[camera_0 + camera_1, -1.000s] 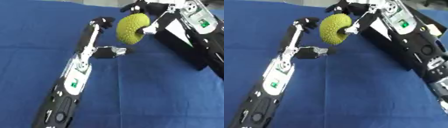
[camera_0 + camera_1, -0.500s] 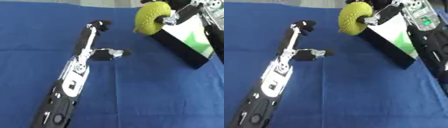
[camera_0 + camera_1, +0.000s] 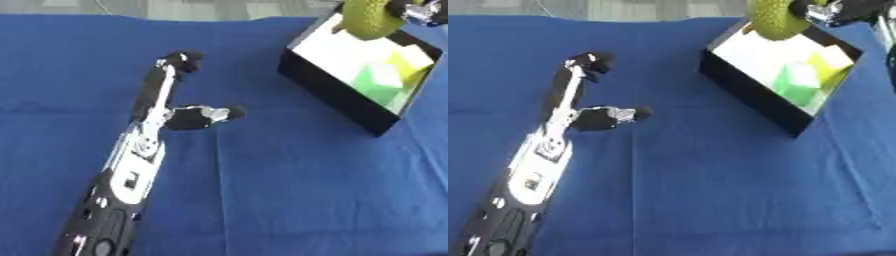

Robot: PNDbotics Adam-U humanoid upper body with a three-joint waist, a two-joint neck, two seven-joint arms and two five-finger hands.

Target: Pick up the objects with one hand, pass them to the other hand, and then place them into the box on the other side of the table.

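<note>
Two hands show over the blue tablecloth (image 3: 289, 190), and only one is at work. Largest of the task's things is the black box (image 3: 337, 92), which sits directly beneath the right hand (image 3: 837, 9) at the top right corner of the view; its white floor already holds a green block (image 3: 378, 77) and a yellow block (image 3: 409, 61) side by side. The left hand (image 3: 171, 107) lies well apart from the box, stretched out over the cloth with fingers mostly extended and thumb spread, holding nothing. The right hand's fingers appear curled against the yellow-green bumpy ball (image 3: 369, 19), which hangs above the box's far end, not yet inside.

Judging by this, the handover is done and the placing step is under way. The next move calls for lowering the ball past the rim and releasing it over a free patch of floor, clear of the blocks, so that it does not roll off them.
</note>
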